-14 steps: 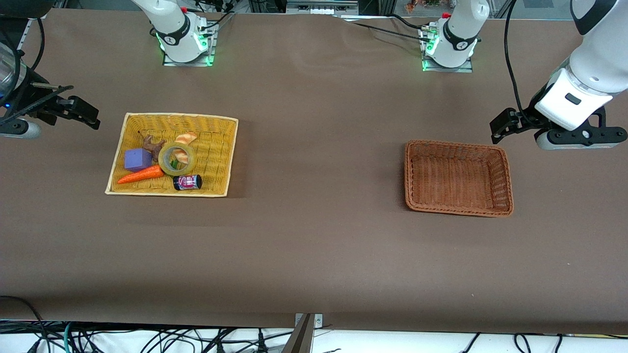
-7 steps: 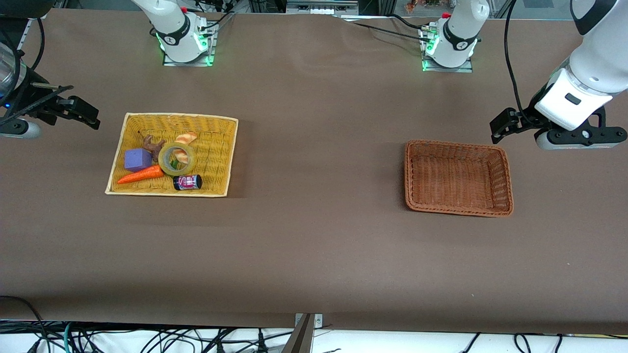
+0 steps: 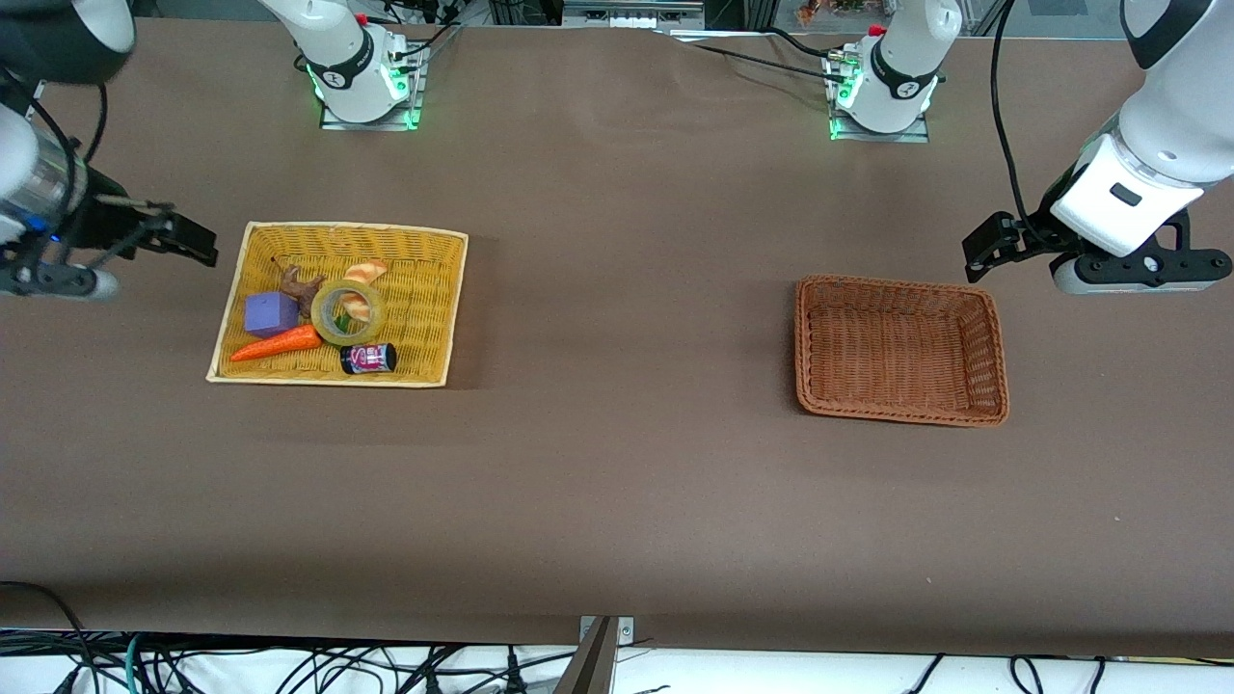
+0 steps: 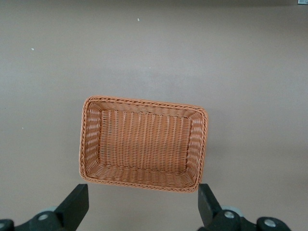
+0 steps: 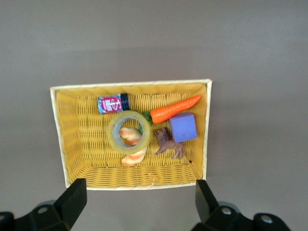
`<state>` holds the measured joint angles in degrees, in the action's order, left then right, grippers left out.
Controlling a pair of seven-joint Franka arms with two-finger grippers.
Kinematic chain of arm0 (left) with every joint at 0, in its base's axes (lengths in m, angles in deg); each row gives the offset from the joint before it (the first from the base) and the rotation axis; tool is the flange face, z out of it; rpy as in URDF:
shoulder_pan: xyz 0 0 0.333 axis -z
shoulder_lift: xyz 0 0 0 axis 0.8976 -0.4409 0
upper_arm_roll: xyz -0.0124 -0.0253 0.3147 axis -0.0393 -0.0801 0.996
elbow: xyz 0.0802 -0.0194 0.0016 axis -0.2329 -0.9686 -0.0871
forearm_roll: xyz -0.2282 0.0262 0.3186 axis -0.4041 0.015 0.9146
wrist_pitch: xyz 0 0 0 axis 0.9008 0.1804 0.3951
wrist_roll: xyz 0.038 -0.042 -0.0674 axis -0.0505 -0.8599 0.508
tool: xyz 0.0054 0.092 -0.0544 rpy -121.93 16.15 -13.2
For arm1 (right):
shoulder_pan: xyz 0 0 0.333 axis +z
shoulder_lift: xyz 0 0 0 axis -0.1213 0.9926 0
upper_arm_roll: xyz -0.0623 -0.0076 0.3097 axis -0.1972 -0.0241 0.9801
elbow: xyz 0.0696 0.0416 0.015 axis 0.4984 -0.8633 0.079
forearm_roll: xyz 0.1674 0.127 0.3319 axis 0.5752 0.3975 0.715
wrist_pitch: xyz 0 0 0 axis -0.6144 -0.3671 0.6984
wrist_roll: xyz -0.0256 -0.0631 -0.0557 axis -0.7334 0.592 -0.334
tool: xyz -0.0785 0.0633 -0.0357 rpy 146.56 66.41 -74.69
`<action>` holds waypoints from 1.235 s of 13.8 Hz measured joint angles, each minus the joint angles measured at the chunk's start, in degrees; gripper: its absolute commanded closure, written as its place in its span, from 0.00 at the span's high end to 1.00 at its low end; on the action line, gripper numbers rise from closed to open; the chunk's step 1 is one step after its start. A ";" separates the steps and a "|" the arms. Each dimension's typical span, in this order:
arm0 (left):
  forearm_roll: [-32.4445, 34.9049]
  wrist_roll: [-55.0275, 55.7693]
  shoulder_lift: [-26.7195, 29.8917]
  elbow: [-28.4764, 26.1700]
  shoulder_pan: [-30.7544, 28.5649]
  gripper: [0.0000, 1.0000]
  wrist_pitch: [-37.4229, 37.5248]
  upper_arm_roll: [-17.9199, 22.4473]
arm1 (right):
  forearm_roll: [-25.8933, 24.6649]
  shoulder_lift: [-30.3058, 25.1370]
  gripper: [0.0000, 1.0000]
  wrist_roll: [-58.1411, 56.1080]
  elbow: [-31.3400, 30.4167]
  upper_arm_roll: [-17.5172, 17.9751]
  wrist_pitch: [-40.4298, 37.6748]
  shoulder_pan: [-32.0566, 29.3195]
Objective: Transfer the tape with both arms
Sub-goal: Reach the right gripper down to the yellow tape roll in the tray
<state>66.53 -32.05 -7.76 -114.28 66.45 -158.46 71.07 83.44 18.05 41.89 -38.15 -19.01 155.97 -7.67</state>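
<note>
The tape (image 3: 325, 319), a yellowish translucent ring, lies flat in the yellow basket (image 3: 352, 229) among other items, with a croissant partly under it. In the right wrist view the tape (image 5: 112, 133) lies in the middle of the basket. My right gripper (image 3: 193, 243) is open and empty, in the air over the table just outside the basket's rim at the right arm's end; its fingers (image 5: 74, 195) frame the basket edge. My left gripper (image 3: 979, 253) is open and empty, over the table beside the brown basket (image 3: 901, 284), which also shows in the left wrist view (image 4: 144, 102).
The yellow basket also holds a purple cube (image 3: 271, 314), an orange carrot (image 3: 278, 344), a black-and-pink can (image 3: 368, 359), a croissant (image 3: 364, 273) and a brown toy animal (image 3: 299, 284). The brown basket holds nothing. Bare brown tabletop lies between the two baskets.
My right arm has swung a little toward the yellow basket, so its gripper is closer to the rim. The left arm and all the objects have not moved.
</note>
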 measured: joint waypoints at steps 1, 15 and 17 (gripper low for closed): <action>0.00 0.00 0.00 0.00 0.00 1.00 0.01 0.00 | 0.00 1.60 1.00 -0.10 -1.50 0.03 1.46 0.01; 0.00 0.00 0.00 0.00 0.00 1.00 0.03 0.00 | -0.15 5.02 1.00 -0.50 -31.07 0.08 33.16 0.06; 0.00 0.00 0.00 0.00 0.00 1.00 0.03 0.00 | -0.15 6.39 1.00 -0.60 -31.18 0.08 35.04 0.06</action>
<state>66.53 -32.05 -7.77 -114.27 66.45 -158.43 71.08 83.29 24.44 41.28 -69.33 -18.93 191.01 -7.61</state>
